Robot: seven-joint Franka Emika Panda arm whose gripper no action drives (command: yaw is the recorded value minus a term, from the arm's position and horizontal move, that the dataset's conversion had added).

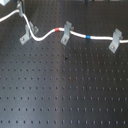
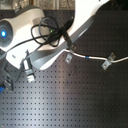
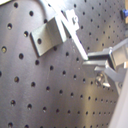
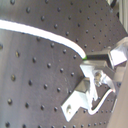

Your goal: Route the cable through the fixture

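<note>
Your gripper (image 4: 92,59) is pinched on the cable (image 1: 47,35) close beside the fixture (image 1: 25,34). Holding that near keeps the slack short, so you can steer it between the tabs.

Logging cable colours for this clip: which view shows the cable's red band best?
The first exterior view: the red band sits unobstructed on the cable, beside a bracket. In the second exterior view that stretch is mostly behind the arm, band not discernible. Both wrist views show white cable but no red band.

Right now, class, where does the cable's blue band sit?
In the first exterior view, the blue band lies on the cable toward the first exterior view's right, between the middle grey bracket and the right-hand bracket.
</note>
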